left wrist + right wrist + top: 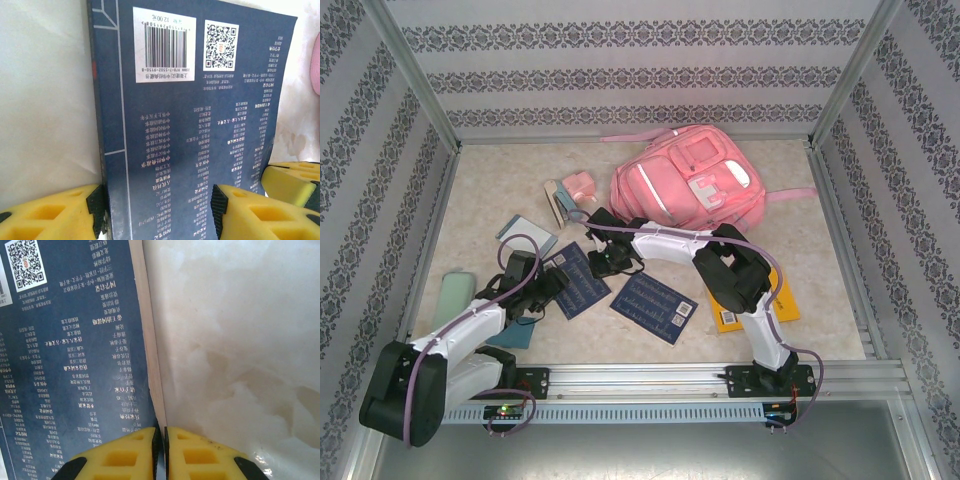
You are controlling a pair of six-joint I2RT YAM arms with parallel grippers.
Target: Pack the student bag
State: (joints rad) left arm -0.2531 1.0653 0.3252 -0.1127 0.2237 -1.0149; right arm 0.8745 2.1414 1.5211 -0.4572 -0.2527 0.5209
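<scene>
One student bag (685, 180), beyond right gripper (604, 263)

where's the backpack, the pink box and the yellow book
backpack (645, 185), top view, its pink front fabric
pink box (580, 184), top view, its top face
yellow book (788, 305), top view, its bare right corner

- On the white barcode label (163, 44) of the dark blue book (190, 140) I read "ISBN 978-7-5502-9150-8" and, under it, a price of "12.00".
- Just beside that label I see a QR code (220, 45) on a white square.
- The white Chinese columns (240, 130) running down the cover are too small for me to read.
</scene>
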